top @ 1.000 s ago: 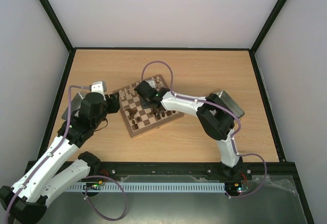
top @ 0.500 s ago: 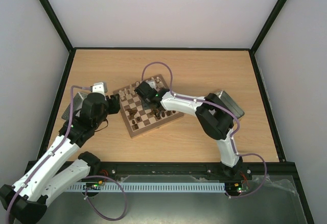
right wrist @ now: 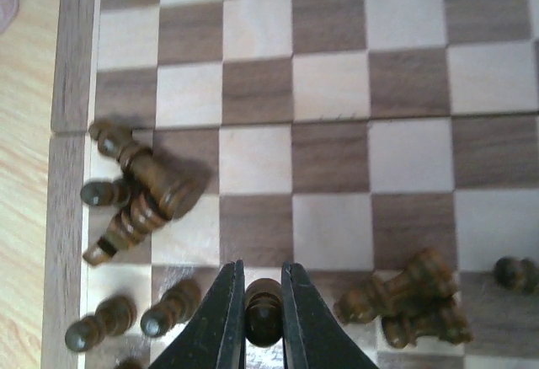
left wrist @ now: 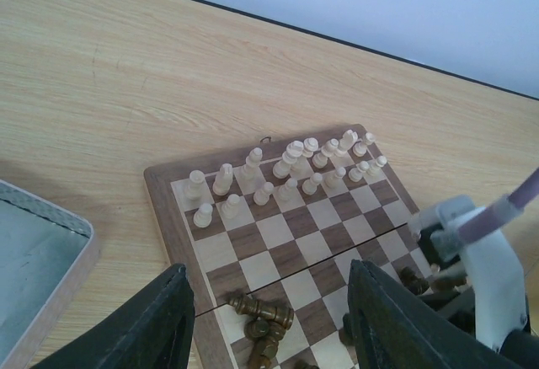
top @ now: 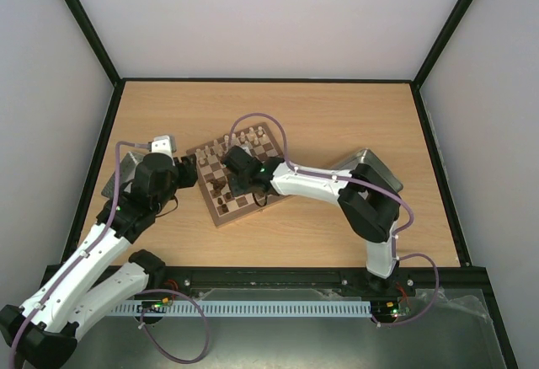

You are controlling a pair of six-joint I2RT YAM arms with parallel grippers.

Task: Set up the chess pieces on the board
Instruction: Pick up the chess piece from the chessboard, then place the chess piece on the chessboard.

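One dark piece (right wrist: 264, 317) in right claw (right wrist: 263, 278).

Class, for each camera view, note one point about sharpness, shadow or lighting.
Top external: even light, faint shadows, the board small in frame. Left wrist: cream pieces sharp, own fingers dark, blurred. Right wrist: fallen dark pieces cast a soft shadow; the gripped dark piece slightly soft.

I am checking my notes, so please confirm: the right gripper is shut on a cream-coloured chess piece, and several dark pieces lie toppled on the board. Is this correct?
Not quite. The piece in the right gripper is dark brown, not cream-coloured; the right wrist view shows it. The rest holds: several dark pieces lie toppled on the board.
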